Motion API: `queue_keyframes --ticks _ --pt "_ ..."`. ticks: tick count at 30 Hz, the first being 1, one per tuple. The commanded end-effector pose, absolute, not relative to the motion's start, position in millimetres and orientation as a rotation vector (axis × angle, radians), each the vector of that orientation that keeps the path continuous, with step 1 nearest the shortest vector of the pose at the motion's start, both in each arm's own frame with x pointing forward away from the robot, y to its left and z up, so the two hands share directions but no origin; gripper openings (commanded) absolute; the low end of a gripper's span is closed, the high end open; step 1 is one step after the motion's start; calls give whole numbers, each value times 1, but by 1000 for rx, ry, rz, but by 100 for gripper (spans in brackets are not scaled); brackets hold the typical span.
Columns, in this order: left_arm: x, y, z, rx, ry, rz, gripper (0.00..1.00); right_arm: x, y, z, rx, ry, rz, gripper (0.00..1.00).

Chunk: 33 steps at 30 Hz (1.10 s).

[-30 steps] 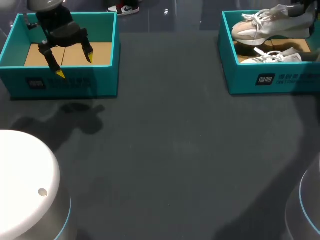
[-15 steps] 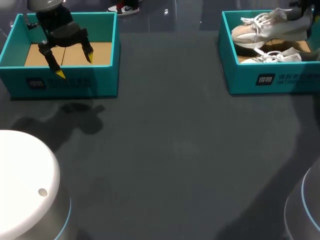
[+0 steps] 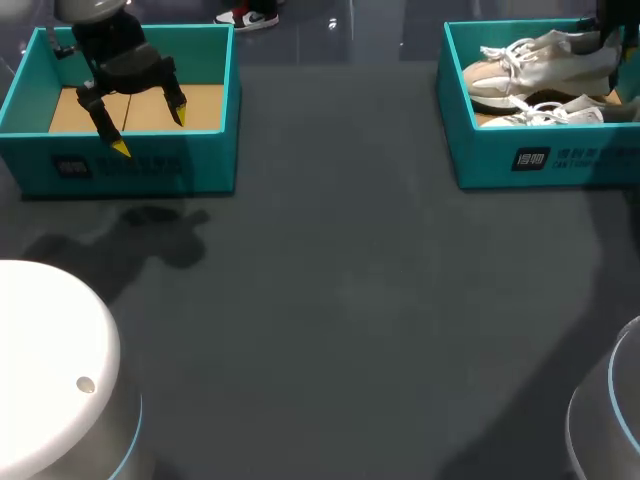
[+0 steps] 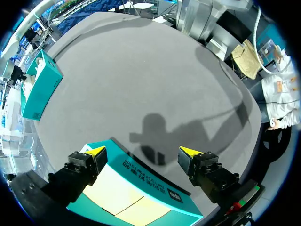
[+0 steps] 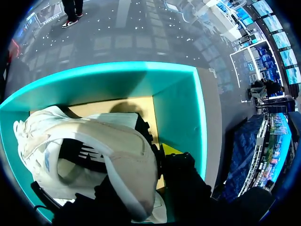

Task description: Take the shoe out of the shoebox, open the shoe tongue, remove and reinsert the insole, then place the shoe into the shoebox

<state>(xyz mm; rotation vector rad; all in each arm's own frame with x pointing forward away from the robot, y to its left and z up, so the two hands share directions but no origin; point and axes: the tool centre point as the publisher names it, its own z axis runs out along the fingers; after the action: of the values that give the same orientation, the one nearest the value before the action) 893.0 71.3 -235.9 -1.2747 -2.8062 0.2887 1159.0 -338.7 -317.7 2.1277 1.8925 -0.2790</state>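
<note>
A beige and white shoe (image 3: 540,62) hangs over the right teal shoebox (image 3: 540,160), its toe pointing left. My right gripper (image 3: 603,35) is shut on its heel at the view's far right edge. In the right wrist view one yellow fingertip (image 5: 169,149) shows outside the heel collar of the shoe (image 5: 94,150); the other finger is hidden inside it. A second white shoe (image 3: 545,113) lies in the box under the held one. My left gripper (image 3: 150,132) hangs open and empty over the left teal box (image 3: 130,165). In the left wrist view the left gripper (image 4: 143,152) straddles that box's front wall (image 4: 141,176).
The left box holds only a cardboard floor (image 3: 205,105). The white, rounded bases of my arms stand at the near left corner (image 3: 50,370) and the near right corner (image 3: 610,420). Dark grey table (image 3: 340,290) lies between the two boxes.
The held shoe has shifted slightly and now sits more level, its heel end lower than before. The left arm has not moved.
</note>
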Motion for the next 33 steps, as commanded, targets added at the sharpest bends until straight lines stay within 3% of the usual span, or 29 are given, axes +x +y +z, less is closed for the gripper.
queue_keyframes --ticks 1,26,29,33 --pt "893 71 -236 -1275 -2806 284 100 1167 -343 -325 2136 1911 -274 0" --pt "893 71 -236 -1275 -2806 284 100 1167 -331 -354 2169 2002 -235 0" --pt "893 71 -236 -1275 -2806 284 100 1166 -332 -357 2176 2012 -234 20" --pt "893 71 -236 -1275 -2806 284 100 1167 -332 -361 2173 2045 -217 25"
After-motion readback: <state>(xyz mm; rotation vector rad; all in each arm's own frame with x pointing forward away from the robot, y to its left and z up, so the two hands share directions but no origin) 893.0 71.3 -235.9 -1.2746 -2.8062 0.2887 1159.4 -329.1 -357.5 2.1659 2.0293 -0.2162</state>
